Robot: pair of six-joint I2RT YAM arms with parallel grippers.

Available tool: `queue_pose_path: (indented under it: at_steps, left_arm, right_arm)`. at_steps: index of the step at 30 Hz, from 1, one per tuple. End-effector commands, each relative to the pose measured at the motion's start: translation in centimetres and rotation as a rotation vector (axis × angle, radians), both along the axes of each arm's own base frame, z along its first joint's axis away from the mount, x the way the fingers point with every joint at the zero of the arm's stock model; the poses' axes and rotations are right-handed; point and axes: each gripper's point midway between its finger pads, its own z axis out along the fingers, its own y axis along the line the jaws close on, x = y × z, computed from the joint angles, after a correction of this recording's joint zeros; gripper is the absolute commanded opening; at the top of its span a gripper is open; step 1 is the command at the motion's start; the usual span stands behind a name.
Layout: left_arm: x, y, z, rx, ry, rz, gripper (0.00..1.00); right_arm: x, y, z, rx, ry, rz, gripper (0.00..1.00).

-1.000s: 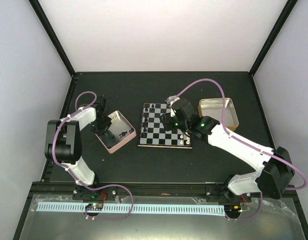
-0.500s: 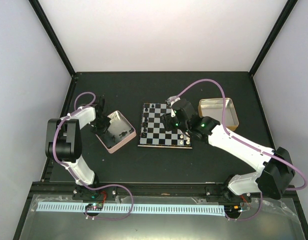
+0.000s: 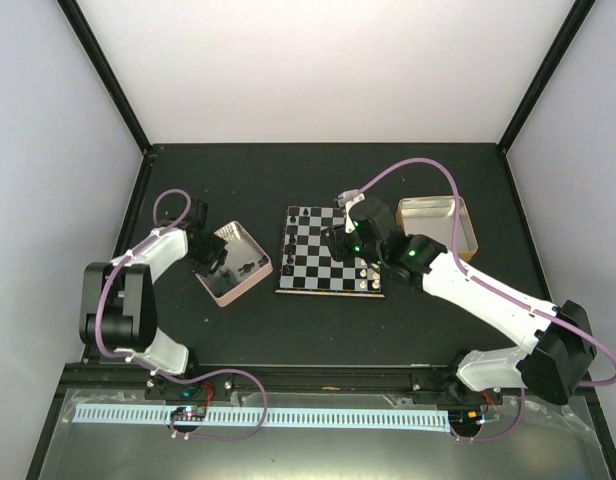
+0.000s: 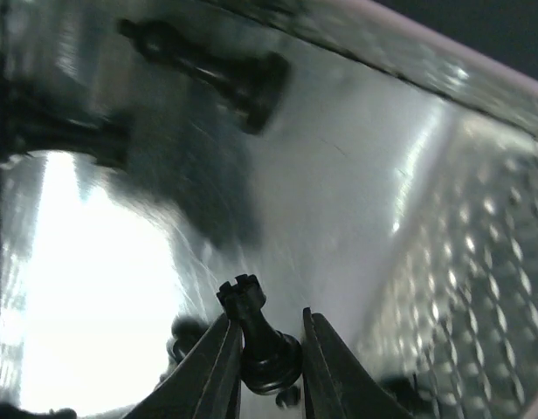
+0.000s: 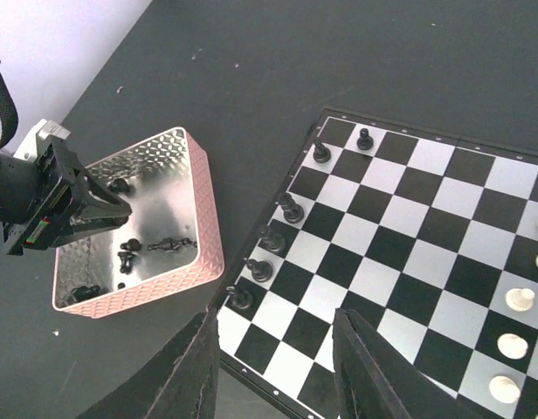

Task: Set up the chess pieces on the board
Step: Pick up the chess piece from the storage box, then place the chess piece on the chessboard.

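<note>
In the left wrist view my left gripper [image 4: 267,349] is down inside the pink-rimmed tin [image 3: 250,283], shut on a small black rook [image 4: 256,336] that lies tilted between its fingers. More black chess pieces lie loose on the tin's shiny floor, one [image 4: 212,74] on its side. The board [image 3: 318,262] carries several black pieces [image 5: 291,209] along its left edge and white pieces [image 5: 519,299] along its right. My right gripper [image 5: 278,367] hangs open above the middle of the board, holding nothing.
A gold-rimmed tin [image 3: 438,228] stands just right of the board, behind my right arm. From the right wrist view my left gripper [image 5: 112,208] shows at the pink tin's [image 5: 195,188] far side. Black matte table all round.
My left arm has begun to lift and draw back, and its jaws have narrowed round the rook. The right arm has shifted only slightly over the board.
</note>
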Motion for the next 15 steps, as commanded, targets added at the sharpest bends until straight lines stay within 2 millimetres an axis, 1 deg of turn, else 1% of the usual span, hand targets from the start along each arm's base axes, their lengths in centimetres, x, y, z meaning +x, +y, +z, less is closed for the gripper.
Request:
queue_pose_path:
  at_steps: [1,3,5,6,7,9,10,11,13,15]
  left_arm:
    - [0.6,-2.4,2.9,-0.026,-0.148,-0.206,0.12]
    - [0.8,-3.6,4.0,-0.024,-0.216,-0.321,0.12]
    - [0.7,-5.0,5.1,-0.035,-0.27,-0.428,0.09]
    - [1.0,-6.0,6.1,-0.043,-0.33,-0.488,0.09]
    - [1.0,-6.9,7.4,-0.044,-0.395,-0.54,0.09]
    - [1.0,-8.9,9.5,-0.041,-0.506,-0.651,0.1]
    - [1.0,-9.9,11.4,-0.035,-0.589,-0.709,0.1]
    - [0.8,-10.9,12.6,-0.025,-0.646,-0.763,0.11]
    - [0.2,-13.3,15.2,-0.007,-0.779,-0.896,0.12]
    - [-0.9,-15.6,17.3,0.002,-0.897,-1.02,0.13]
  right_arm:
    - [0.0,0.9,1.1,0.076,-0.001,0.027,0.37]
    - [-0.1,1.3,1.2,0.103,0.022,0.05,0.37]
    - [-0.3,2.0,1.3,0.139,0.054,0.084,0.37]
    - [-0.3,2.3,1.2,0.152,0.074,0.104,0.37]
    - [-0.5,2.7,1.3,0.176,0.101,0.132,0.38]
    - [-0.7,3.2,1.6,0.229,0.151,0.174,0.38]
    - [-0.8,3.4,1.8,0.257,0.172,0.194,0.38]
    - [-0.9,3.6,2.0,0.282,0.191,0.212,0.38]
    - [-1.0,3.8,2.6,0.326,0.217,0.238,0.39]
    - [-1.1,3.9,3.2,0.357,0.232,0.265,0.42]
